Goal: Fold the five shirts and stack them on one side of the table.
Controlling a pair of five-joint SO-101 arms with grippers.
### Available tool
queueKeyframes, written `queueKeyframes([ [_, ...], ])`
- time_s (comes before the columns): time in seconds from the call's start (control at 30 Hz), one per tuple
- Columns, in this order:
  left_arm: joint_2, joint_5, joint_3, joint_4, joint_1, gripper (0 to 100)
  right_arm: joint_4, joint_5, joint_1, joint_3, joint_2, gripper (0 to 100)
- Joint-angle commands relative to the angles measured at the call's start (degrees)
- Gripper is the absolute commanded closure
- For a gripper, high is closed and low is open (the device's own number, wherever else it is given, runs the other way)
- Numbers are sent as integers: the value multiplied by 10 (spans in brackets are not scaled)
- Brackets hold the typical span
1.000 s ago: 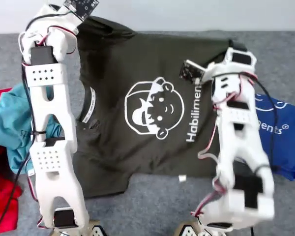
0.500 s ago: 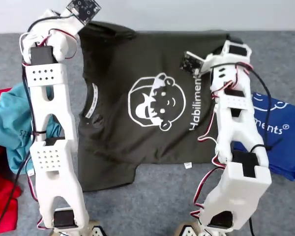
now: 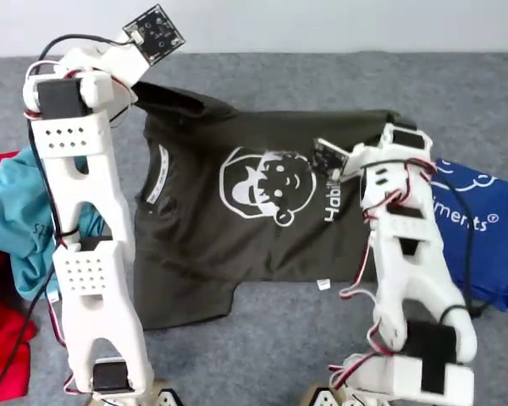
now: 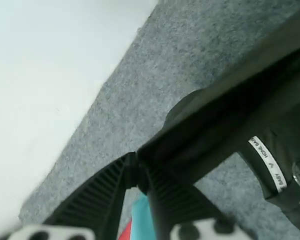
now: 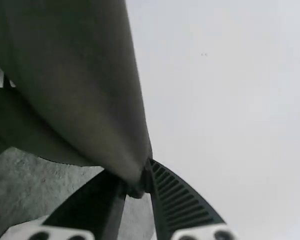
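Left pincer (image 4: 137, 171) closed tight on dark shirt (image 3: 203, 254) edge, right pincer (image 5: 136, 184) pinching its opposite edge, cloth spanning between them, draping onto counter (image 3: 279, 355) below.

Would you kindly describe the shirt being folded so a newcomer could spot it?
In the middle of the grey table lies the dark olive shirt. Unlike the blue shirt, teal shirt and red shirt at the sides, it bears a white cartoon face, and the left gripper and right gripper both pinch it.

Light: bright and even, from above.
Shadows: soft, faint on the grey table (image 3: 457, 93) by the dark shirt (image 3: 237, 245).
Wall (image 4: 40, 75): glows white.
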Motion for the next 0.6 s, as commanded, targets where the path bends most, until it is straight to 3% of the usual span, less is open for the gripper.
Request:
queueKeyframes([
  [0.0,-11,-6,-22,14,-7,987,-10,5,13,1,-45,988],
  [0.2,-11,-4,-25,-8,-4,987,-15,5,8,-79,-13,988],
  [0.37,-6,23,-25,-90,-6,986,-15,5,0,-274,139,988],
  [0.57,-11,24,-25,-94,-6,986,-11,5,4,-475,302,988],
])
